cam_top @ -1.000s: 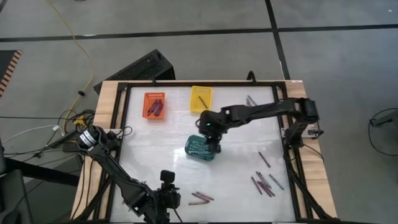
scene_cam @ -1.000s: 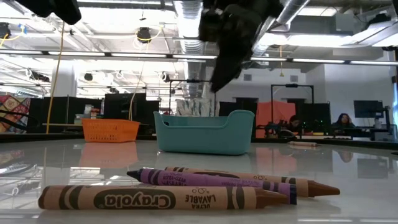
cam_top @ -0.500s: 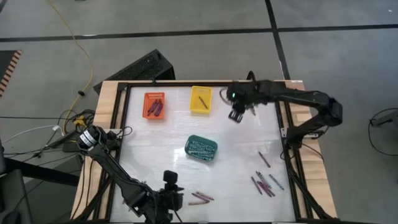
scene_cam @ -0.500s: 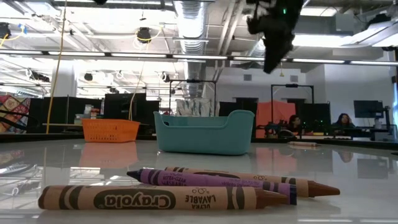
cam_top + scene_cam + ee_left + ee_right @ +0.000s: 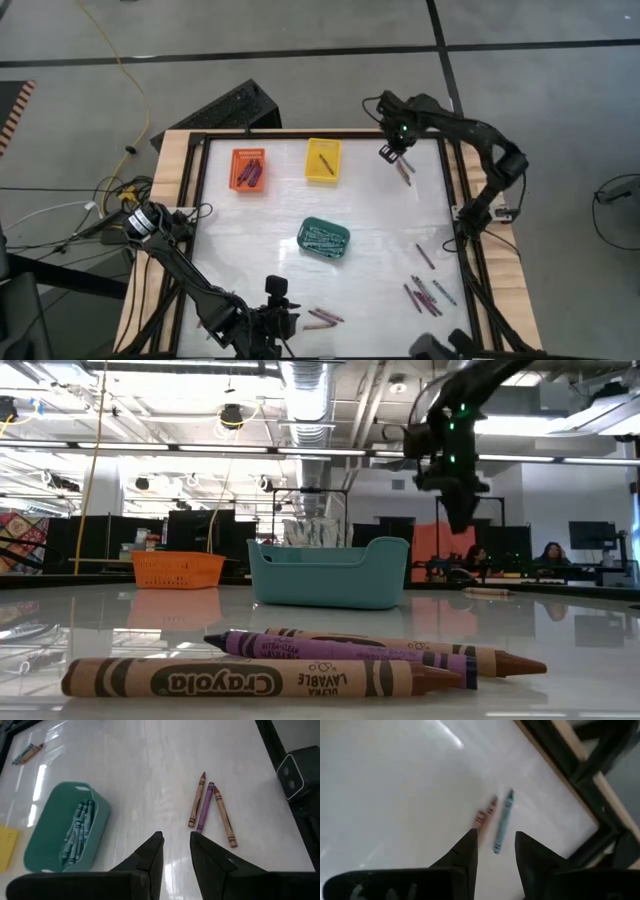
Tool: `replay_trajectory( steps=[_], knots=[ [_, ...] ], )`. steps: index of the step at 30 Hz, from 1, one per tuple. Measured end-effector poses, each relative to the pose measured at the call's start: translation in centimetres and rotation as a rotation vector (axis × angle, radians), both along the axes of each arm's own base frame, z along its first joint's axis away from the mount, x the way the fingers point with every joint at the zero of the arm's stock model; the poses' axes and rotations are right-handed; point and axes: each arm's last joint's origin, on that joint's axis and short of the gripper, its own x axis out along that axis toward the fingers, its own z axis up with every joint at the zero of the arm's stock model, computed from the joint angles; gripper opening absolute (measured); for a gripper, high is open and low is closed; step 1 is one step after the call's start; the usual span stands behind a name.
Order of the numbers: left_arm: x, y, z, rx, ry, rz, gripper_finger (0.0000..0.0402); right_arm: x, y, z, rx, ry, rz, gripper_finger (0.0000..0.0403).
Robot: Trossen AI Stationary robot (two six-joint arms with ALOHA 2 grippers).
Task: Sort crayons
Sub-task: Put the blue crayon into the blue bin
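Crayons lie in several groups on the white tabletop. The right end effector hangs over the far right corner, its fingers parted with nothing between them, just above a teal crayon and a brown-red crayon lying side by side. The left end effector waits at the near edge, fingers slightly apart and empty, near three crayons. More loose crayons lie at the near right. The green basket in the middle holds teal crayons, the orange basket holds purple ones, and the yellow basket holds one.
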Motion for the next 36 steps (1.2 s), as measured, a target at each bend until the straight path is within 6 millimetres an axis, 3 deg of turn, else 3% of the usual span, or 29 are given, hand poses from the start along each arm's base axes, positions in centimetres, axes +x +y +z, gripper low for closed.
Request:
replay_trajectory(
  steps=[6, 16, 27, 36],
  knots=[
    [0.1, -0.1, 0.1, -0.016, -0.011, 0.008, 0.0087, -1.4, -1.9, -2.9, 0.069, 0.055, -0.033, 0.0123],
    [0.2, 0.1, 0.0, -0.017, -0.01, 0.013, 0.0087, -3.7, -1.6, -8.4, 0.148, 0.034, -0.027, 0.0123],
    [0.3, 0.2, 0.0, -0.021, -0.011, 0.021, 0.0087, -4.1, -1.4, -10.1, 0.109, 0.011, -0.007, 0.0123],
    [0.3, 0.2, 0.0, -0.037, -0.009, 0.026, 0.0087, -4.5, -1.9, -10.3, 0.078, 0.022, -0.034, 0.0104]
  ],
)
